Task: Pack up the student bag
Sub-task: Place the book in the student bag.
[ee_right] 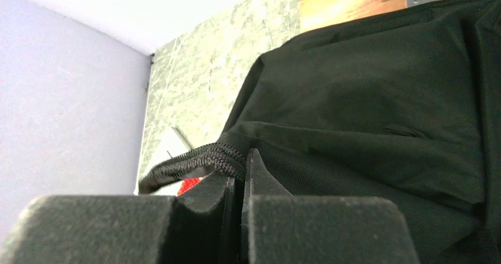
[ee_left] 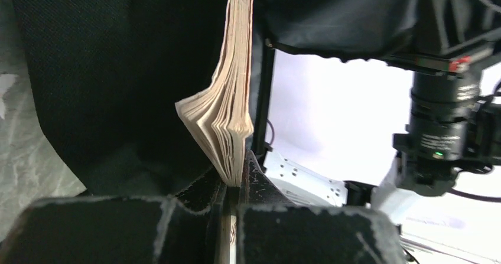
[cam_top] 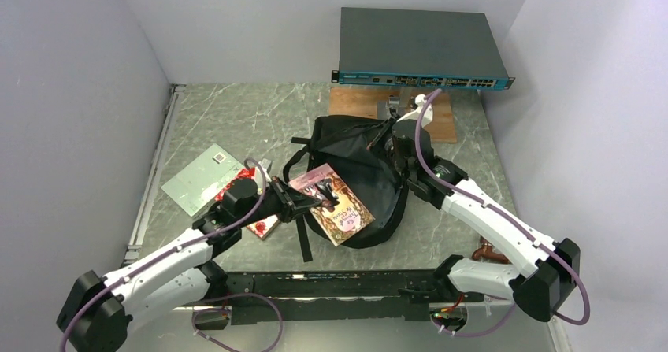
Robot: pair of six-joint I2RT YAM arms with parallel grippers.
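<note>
The black student bag (cam_top: 370,159) lies in the middle of the table with its mouth toward the front. My left gripper (cam_top: 313,200) is shut on a paperback book (cam_top: 335,202) with a pink illustrated cover, held at the bag's opening. In the left wrist view the book's fanned pages (ee_left: 227,119) rise from between my closed jaws, with black bag fabric (ee_left: 106,69) to the left. My right gripper (cam_top: 396,153) is shut on the bag's zipper edge (ee_right: 195,159) at the top of the bag (ee_right: 378,98), holding it up.
A grey rack-mount box (cam_top: 417,49) with a teal front stands at the back over a wooden board (cam_top: 441,116). A grey-green flat sheet (cam_top: 197,180) and a red printed item (cam_top: 260,226) lie left of the bag. A brown object (cam_top: 488,251) lies by the right arm.
</note>
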